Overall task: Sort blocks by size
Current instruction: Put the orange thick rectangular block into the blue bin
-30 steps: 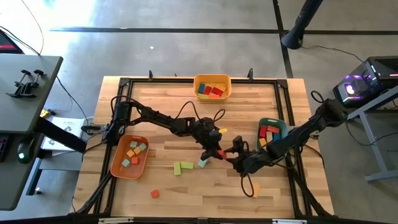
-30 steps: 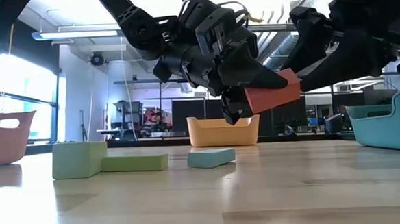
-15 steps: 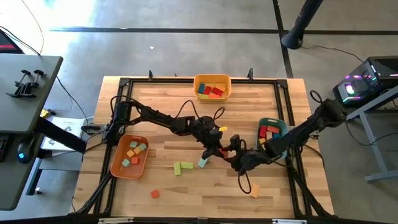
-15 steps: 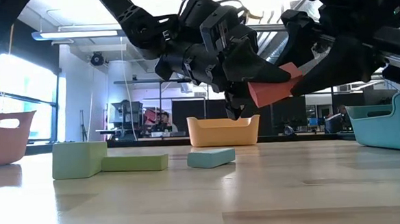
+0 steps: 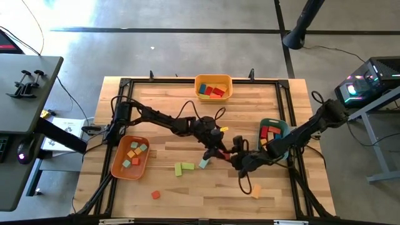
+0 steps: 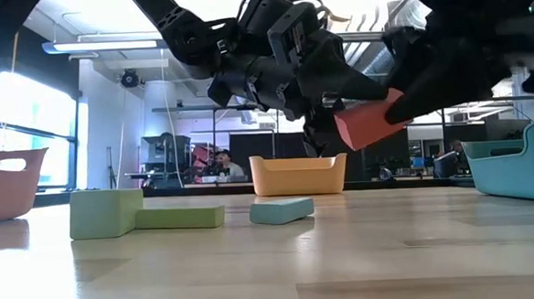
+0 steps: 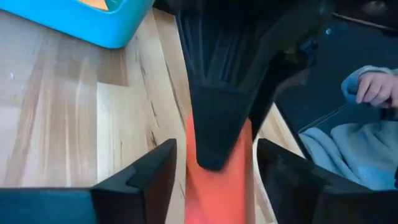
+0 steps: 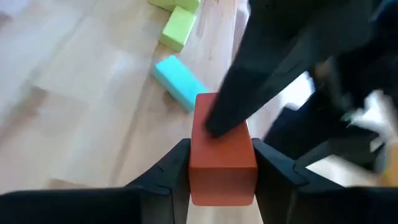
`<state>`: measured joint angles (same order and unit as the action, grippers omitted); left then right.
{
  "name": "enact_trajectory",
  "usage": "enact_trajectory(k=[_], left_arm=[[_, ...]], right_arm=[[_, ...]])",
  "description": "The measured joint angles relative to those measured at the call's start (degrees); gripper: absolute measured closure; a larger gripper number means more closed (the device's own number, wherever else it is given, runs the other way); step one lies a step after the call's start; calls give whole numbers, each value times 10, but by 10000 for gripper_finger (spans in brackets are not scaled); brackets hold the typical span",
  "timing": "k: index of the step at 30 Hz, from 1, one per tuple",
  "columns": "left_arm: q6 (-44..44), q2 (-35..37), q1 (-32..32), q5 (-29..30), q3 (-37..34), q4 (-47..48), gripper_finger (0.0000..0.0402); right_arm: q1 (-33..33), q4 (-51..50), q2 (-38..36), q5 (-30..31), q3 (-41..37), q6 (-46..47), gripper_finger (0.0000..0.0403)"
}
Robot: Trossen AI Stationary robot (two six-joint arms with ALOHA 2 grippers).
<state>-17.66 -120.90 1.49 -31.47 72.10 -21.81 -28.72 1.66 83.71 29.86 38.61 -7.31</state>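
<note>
Most blocks sit in the orange tray (image 5: pixel 120 167) at 8 o'clock, yellow tray (image 5: pixel 213 79) at 12 and teal tray (image 5: pixel 282 127) at 3. Mid-table handover: right gripper (image 8: pixel 221 177) clamps the red block (image 8: pixel 221 152), left gripper (image 7: pixel 214 180) spread open around it. Two green blocks (image 5: pixel 183 168), a teal block (image 5: pixel 204 163) and a red cube and a light-orange block (image 5: pixel 155 195) remain loose at 6.

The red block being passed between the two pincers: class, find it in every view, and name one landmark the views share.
High view: red block at table centre, mostly hidden between the pincers.
Low view: upper right of centre, in the air.
Left wrist view: bottom centre, between open fingers.
Right wrist view: lower centre, clamped by the right pincer.
Shared landmark: teal block; absent from left wrist view.
</note>
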Motion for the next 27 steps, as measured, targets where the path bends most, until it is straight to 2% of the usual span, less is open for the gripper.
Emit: enact_trajectory(k=[2,4,13,15,18,22,27], left_arm=[[-21,0,8,0,0,-12,187],[-40,0,20,1,0,-26,185],[-25,0,39,9,0,-32,184],[-14,0,33,9,0,-32,184],[8,0,20,18,0,-33,184],[42,0,1,62,0,-32,183],[63,0,-12,77,0,-31,183]], right_arm=[[-6,-26,-7,-12,0,69,276],[-17,-92,-21,-15,13,158,276],[-94,-625,-75,-6,160,668,276],[-107,-743,-74,-32,188,793,276],[-119,-854,-74,-106,207,945,276],[-116,-896,-74,-209,190,1024,276],[-87,-869,-74,-267,137,1027,276]])
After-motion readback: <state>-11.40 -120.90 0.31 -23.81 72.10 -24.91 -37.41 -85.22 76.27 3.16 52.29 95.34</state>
